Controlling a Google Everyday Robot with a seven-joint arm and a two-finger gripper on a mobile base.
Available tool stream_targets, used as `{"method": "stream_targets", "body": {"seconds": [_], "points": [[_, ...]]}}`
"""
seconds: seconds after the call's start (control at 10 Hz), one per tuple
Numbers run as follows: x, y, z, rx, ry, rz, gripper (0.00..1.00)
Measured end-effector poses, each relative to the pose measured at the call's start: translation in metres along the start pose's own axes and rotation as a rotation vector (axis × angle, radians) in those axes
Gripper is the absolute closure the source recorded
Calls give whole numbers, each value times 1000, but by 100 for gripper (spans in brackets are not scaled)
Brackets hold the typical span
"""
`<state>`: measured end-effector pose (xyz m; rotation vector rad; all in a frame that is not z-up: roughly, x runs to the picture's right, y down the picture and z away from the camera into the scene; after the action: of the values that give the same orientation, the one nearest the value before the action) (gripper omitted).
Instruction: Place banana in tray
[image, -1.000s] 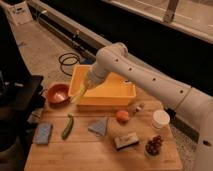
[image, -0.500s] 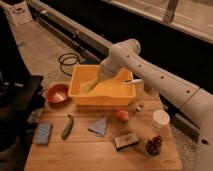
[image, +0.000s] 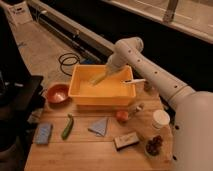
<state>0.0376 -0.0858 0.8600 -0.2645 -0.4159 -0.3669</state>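
Observation:
The pale yellow banana (image: 98, 79) hangs inside the big yellow-orange tray (image: 102, 98), over its back half, above the tray floor. My gripper (image: 105, 74) reaches down into the tray from the back right and is shut on the banana's upper end. The white arm (image: 150, 65) stretches from the right over the tray's back right corner. The tray stands at the back of the wooden table (image: 90, 156).
A red-orange bowl (image: 56, 93) sits left of the tray. In front lie a dark green vegetable (image: 67, 126), a blue sponge (image: 43, 133), a grey-blue cloth (image: 99, 126), an orange fruit (image: 121, 116), a snack bar (image: 125, 140), dark grapes (image: 154, 145) and a white cup (image: 161, 119). Black cables (image: 70, 62) lie on the floor behind.
My gripper has carried the banana from the tray's left rim rightward and farther back, over the tray's inside. The things on the table have not moved.

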Motion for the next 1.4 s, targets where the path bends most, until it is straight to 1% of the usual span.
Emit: {"method": "stream_targets", "body": {"seconds": [0.1, 0.2, 0.6, 0.7, 0.8, 1.0, 1.1, 1.2, 1.3, 1.4], "points": [[7, 6, 16, -1, -14, 28, 100], [9, 10, 24, -3, -24, 40, 100], [8, 9, 25, 0, -26, 40, 100], [10, 8, 25, 4, -19, 50, 100], [15, 8, 30, 6, -16, 79, 100], [31, 13, 51, 5, -11, 146, 100], [40, 17, 63, 2, -9, 183, 98], [45, 20, 69, -1, -8, 208, 92], [51, 22, 75, -5, -4, 241, 80], [57, 25, 81, -12, 6, 263, 71]]}}
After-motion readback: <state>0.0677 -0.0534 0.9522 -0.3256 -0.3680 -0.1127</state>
